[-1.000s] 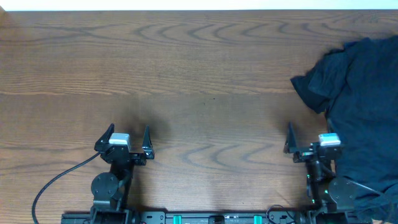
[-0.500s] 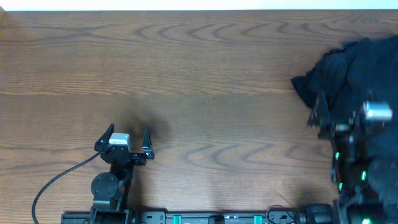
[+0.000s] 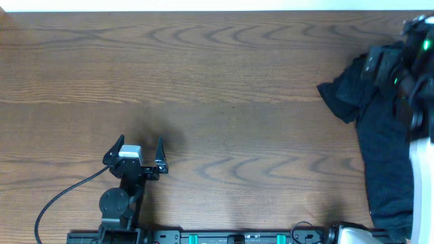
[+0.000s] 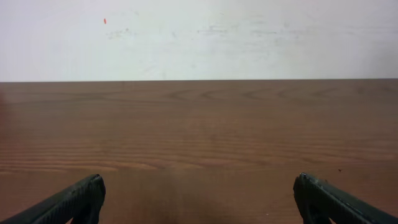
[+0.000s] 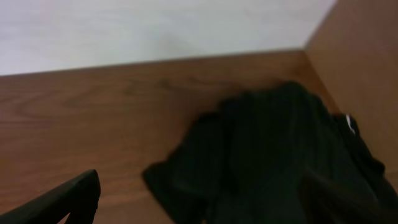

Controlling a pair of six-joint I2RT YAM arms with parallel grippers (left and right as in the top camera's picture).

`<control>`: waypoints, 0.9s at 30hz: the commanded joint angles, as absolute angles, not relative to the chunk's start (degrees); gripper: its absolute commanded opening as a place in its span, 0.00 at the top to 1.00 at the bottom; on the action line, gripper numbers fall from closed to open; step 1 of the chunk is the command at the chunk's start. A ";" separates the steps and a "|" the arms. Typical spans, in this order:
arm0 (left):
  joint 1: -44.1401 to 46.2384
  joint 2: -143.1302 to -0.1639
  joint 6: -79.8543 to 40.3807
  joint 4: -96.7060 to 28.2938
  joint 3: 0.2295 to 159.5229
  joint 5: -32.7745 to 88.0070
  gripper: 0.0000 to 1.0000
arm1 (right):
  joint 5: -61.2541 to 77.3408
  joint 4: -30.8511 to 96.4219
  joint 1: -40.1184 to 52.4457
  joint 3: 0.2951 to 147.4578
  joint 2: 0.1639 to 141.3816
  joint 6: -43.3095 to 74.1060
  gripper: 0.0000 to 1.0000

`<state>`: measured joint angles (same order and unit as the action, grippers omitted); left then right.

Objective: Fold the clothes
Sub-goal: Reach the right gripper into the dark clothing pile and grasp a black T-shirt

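The clothes [image 3: 380, 135] lie as a dark crumpled pile at the table's right edge. In the right wrist view the clothes [image 5: 273, 143] fill the lower right, with a small white mark [image 5: 351, 124] on them. My right gripper [image 5: 205, 199] hangs open above the back of the pile, with nothing between its fingers [image 5: 74, 196]. Seen from overhead, the right arm [image 3: 407, 61] is a raised blur over the back of the pile. My left gripper [image 3: 139, 152] rests open and empty at the front left. The left gripper [image 4: 199, 202] faces bare wood in its wrist view.
The wooden table [image 3: 224, 81] ends at a white wall [image 4: 199, 37] along the back. A black cable [image 3: 61, 196] loops from the left arm's base. A wooden side panel [image 5: 367, 68] rises at the right behind the pile.
The right arm has lifted from the front right and swung back and to the right over the pile, its jaws still open. The left arm has not moved.
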<state>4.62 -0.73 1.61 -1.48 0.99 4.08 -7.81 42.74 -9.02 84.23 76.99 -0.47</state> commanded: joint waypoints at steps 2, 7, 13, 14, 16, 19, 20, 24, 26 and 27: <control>4.84 -0.30 2.37 -3.64 0.23 4.86 0.02 | -7.99 41.08 -11.94 85.67 84.71 -0.86 0.01; 4.84 -0.30 2.37 -3.64 0.23 4.86 0.02 | -3.53 41.17 -11.94 85.65 91.94 -0.93 0.22; 4.84 -0.30 2.37 -3.64 0.23 4.86 0.02 | -3.18 42.09 -11.94 85.47 100.44 -0.91 0.73; 4.84 -0.30 2.37 -3.64 0.23 4.89 0.02 | -3.18 42.13 -11.92 85.47 102.04 -0.91 0.73; 4.84 -0.30 2.37 -3.64 0.23 4.86 0.02 | -2.50 42.04 -11.88 85.47 104.90 -0.91 0.71; 4.84 -0.30 2.37 -3.64 0.23 4.86 0.02 | -1.02 41.78 -11.64 85.47 108.73 -0.91 0.66; 4.84 -0.30 2.37 -3.64 0.23 4.86 0.02 | -1.02 41.60 -11.53 85.47 109.95 -0.91 0.65; 4.84 -0.30 2.37 -3.64 0.23 4.89 0.02 | -1.04 40.93 -11.33 85.47 113.99 -0.91 0.63; 4.84 -0.30 2.37 -3.64 0.23 4.86 0.02 | -0.99 40.45 -11.31 85.47 115.61 -0.89 0.62; 4.84 -0.30 2.37 -3.64 0.23 4.89 0.02 | -1.02 40.07 -11.25 85.47 116.53 -0.91 0.62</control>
<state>4.62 -0.73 1.61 -1.48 0.99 4.08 -1.58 40.62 -11.73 84.62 114.65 -0.69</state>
